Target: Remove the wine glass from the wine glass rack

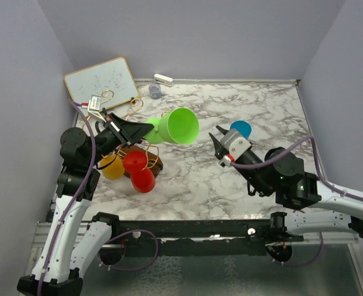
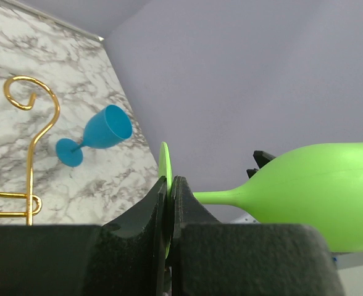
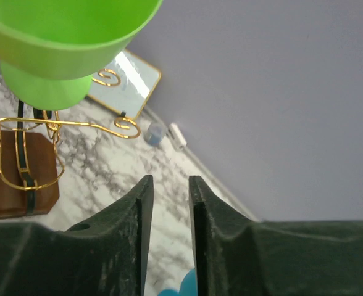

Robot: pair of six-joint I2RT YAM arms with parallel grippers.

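My left gripper point(image 1: 146, 129) is shut on the foot point(image 2: 164, 165) of a green wine glass point(image 1: 178, 125). It holds the glass on its side above the table, with the bowl point(image 2: 320, 185) pointing right. The wine glass rack point(image 1: 152, 161) stands just below and to the left. Its gold hooks point(image 2: 38, 117) and brown base point(image 3: 15, 179) are visible. One red glass point(image 1: 136, 161) and a yellow one point(image 1: 112, 166) hang on it. My right gripper point(image 1: 218, 145) is open and empty to the right of the green glass, and its jaws point(image 3: 169, 185) face the bowl point(image 3: 64, 31).
A blue wine glass point(image 1: 241, 129) stands upright on the marble table point(image 1: 262, 105) beside the right gripper; it also shows in the left wrist view point(image 2: 101, 132). A whiteboard point(image 1: 101, 80), a white eraser point(image 1: 163, 79) and a small grey-blue roll point(image 1: 155, 91) sit at the back left.
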